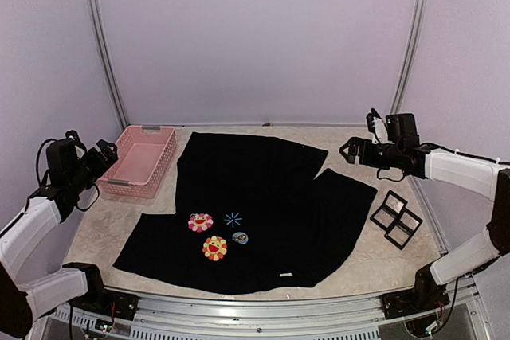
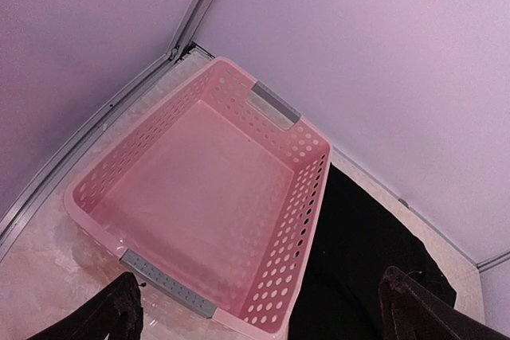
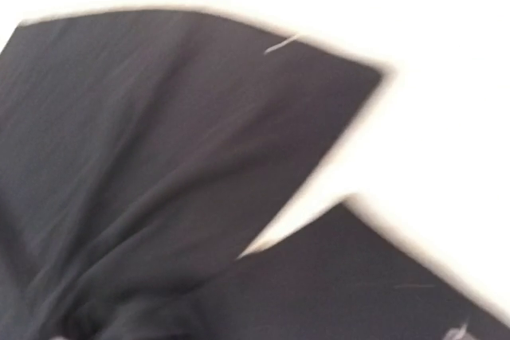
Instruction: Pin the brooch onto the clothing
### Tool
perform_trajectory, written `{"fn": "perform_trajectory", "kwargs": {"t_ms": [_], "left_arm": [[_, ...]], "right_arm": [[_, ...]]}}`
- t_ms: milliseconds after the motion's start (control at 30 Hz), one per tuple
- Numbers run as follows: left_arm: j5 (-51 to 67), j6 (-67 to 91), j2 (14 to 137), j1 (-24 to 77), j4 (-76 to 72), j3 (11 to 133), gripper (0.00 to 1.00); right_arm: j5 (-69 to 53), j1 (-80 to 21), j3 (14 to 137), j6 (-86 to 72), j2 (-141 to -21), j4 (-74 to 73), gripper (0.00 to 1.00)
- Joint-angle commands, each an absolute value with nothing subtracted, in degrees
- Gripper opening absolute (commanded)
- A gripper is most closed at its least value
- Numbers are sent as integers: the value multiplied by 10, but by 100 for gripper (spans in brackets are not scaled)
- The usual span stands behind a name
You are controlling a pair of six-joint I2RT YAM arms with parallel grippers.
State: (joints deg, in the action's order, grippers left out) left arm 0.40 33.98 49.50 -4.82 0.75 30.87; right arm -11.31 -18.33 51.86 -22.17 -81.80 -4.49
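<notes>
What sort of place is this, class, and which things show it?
Likely a robot lab cell: bare lilac walls with metal rails, left arm and right arm at the table edge, and laid-out props, a black T-shirt and pink basket.

No text, number or brand is being shown legibly in any view. A small white label (image 1: 285, 275) is being carried at the hem of the black T-shirt (image 1: 271, 189), but it is too small for any print to be made out. Any marking on the brooch (image 1: 240, 237) is likewise being left unresolved at this size.
</notes>
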Motion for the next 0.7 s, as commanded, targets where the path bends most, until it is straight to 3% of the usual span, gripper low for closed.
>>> {"fn": "perform_trajectory", "kwargs": {"t_ms": [0, 233, 667], "left_arm": [[-16, 332, 485, -53, -7, 300, 99], [-18, 337, 492, -53, -10, 293, 99], [-16, 340, 515, -53, -13, 291, 99]], "right_arm": [[7, -118, 462, -272, -737, -32, 99], [117, -93, 403, -253, -681, -43, 99], [104, -88, 374, -211, -677, -28, 99]]}}
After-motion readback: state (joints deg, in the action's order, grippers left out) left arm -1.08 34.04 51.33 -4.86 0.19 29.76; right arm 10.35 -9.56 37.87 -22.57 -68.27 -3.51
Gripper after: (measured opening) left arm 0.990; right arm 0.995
